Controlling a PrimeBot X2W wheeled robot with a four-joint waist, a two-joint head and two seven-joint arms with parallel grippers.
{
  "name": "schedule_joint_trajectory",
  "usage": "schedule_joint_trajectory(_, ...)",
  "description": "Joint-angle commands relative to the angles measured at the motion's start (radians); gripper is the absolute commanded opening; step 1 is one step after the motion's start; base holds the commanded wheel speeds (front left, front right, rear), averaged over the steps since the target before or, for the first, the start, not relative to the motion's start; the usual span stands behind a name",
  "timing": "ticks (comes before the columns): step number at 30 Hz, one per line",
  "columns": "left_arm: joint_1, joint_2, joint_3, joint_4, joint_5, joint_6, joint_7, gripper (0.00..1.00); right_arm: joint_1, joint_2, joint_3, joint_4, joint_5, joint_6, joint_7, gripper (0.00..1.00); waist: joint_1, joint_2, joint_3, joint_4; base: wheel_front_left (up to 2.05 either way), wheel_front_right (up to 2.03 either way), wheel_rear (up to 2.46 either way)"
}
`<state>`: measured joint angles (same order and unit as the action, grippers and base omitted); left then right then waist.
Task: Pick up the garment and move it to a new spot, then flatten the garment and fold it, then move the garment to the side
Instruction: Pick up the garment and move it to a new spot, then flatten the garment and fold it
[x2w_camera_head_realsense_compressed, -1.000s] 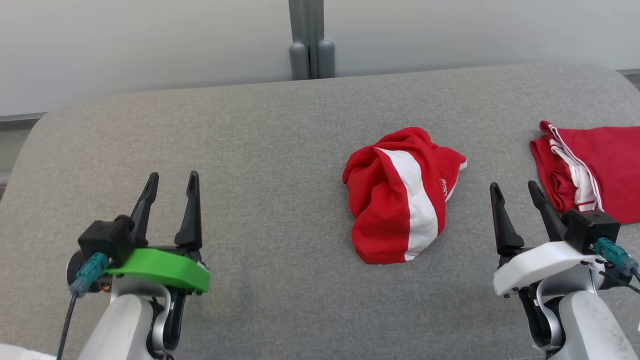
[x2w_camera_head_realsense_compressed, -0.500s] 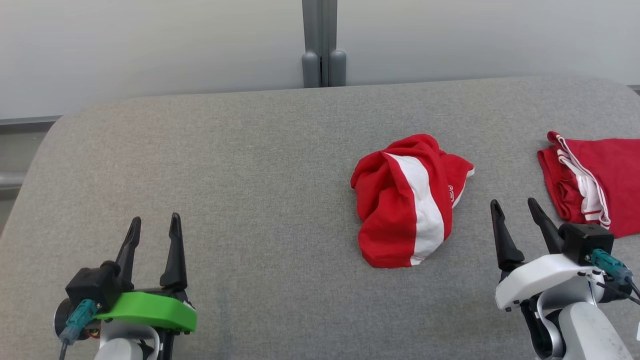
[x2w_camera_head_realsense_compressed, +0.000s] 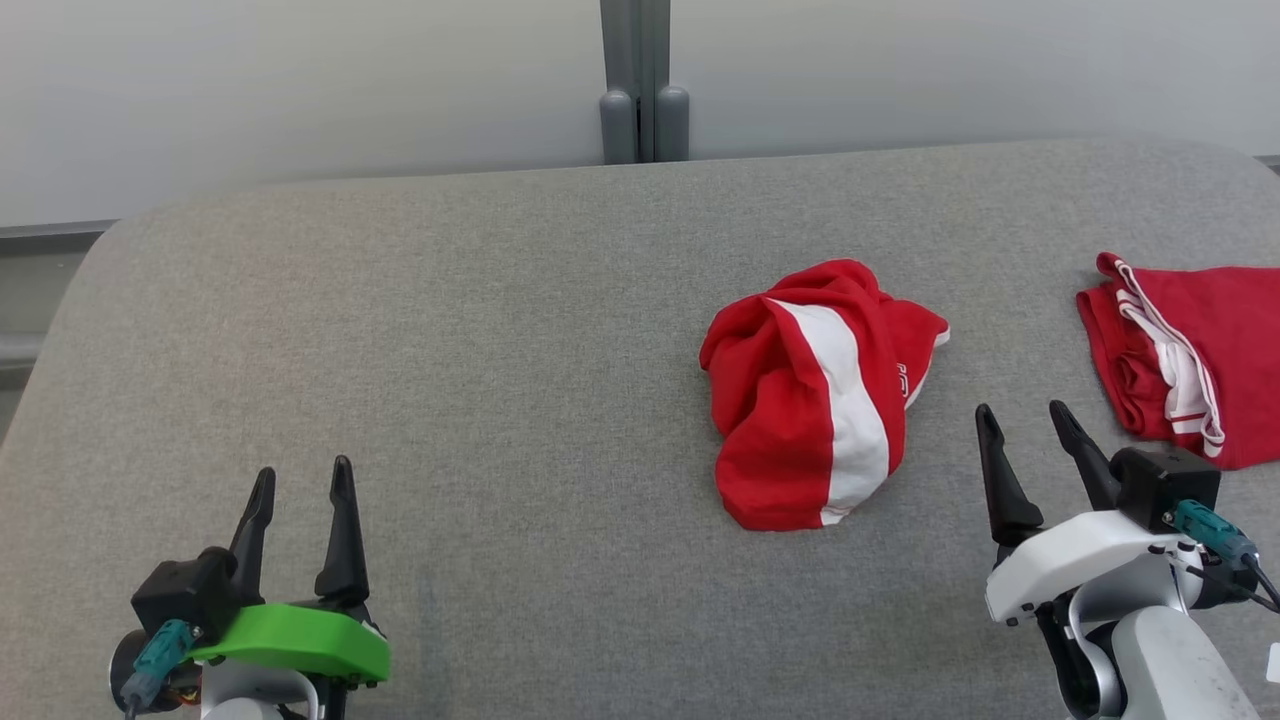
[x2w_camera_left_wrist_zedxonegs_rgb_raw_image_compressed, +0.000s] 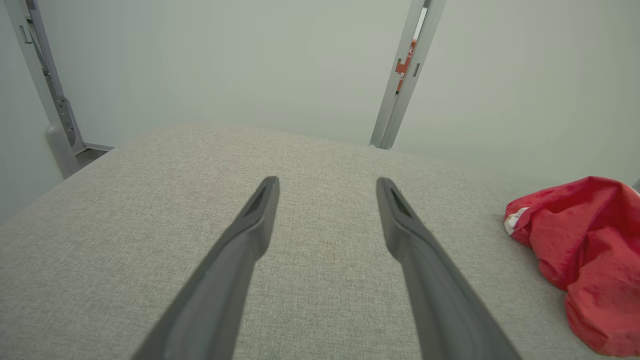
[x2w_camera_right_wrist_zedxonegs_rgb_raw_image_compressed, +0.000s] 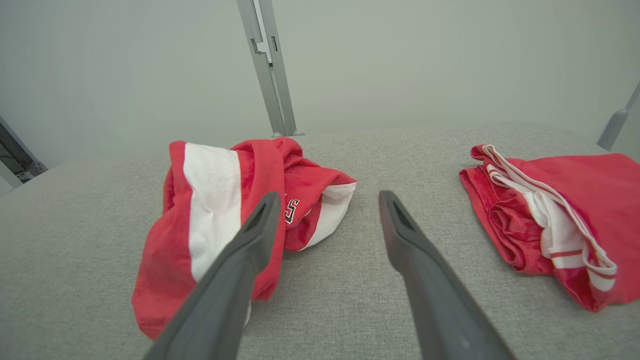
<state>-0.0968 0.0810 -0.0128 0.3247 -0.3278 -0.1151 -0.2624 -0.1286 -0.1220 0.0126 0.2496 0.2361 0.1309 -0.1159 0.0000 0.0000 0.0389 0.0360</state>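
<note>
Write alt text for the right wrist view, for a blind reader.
A crumpled red garment with a white stripe lies left of centre on a grey padded surface, a second red garment flatter at the right. The right end effector rises from the bottom edge, open and empty.

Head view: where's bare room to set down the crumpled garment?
Widest bare stretch: grey surface left of the crumpled garment, beyond the left gripper. Crowded right side: right gripper at the gap between it and the second red garment.
</note>
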Motion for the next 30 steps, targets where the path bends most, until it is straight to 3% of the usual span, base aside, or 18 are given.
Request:
schedule_joint_trajectory(1, -0.012, -0.002, 0.005, 0.002, 0.004, -0.005, -0.003, 1.00, -0.007, 0.000, 0.000, -0.003, 0.000, 0.000, -0.004, 1.00, 0.0000, 0.0000, 0.004, 0.002, 0.00, 0.00, 0.00)
schedule_joint_trajectory(19, -0.071, -0.019, -0.005, 0.053, 0.002, -0.017, -0.003, 1.00, -0.029, 0.009, 0.013, -0.020, -0.010, 0.000, -0.010, 1.00, 0.0000, 0.0000, 0.037, -0.017, 0.00, 0.00, 0.00)
schedule_joint_trajectory(30, -0.303, 0.003, -0.274, 0.215, -0.172, -0.017, 0.117, 1.00, -0.078, 0.010, 0.062, -0.076, -0.012, 0.000, 0.006, 1.00, 0.0000, 0.0000, 0.107, -0.144, 0.00, 0.00, 0.00)
